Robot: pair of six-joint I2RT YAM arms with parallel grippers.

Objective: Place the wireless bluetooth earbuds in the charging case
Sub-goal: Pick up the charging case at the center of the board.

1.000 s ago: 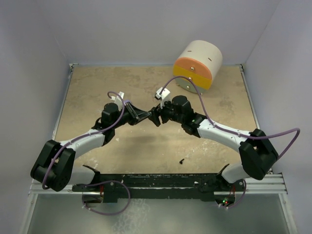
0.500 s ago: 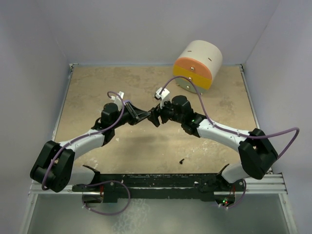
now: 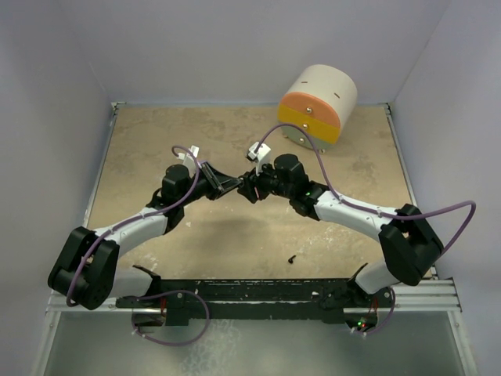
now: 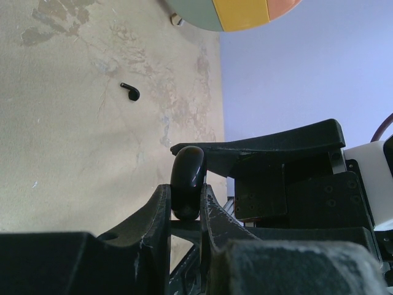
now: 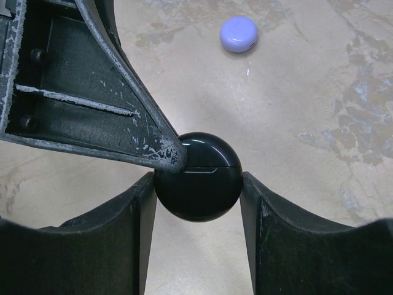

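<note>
Progress on the task was small, as far as the views showed. On the left, the left hand [image 4: 185, 195] was clenched on the black charging case [image 4: 187, 169] and held it above the bench [image 3: 156, 141]. In the middle the right hand [image 5: 198, 183] had met it, and its two fingers pressed against both sides of the same case, so both hands were grasping it. A thin seam ran across the case, and I judged that its lid was not yet opened. More to the right, the black earbud [image 3: 291, 258] lay alone on the bench, well apart from both hands. The lilac earbud I could not find in any view; only a round lilac puck [image 5: 239, 34] lay far off. Both earbuds were left to insert
</note>
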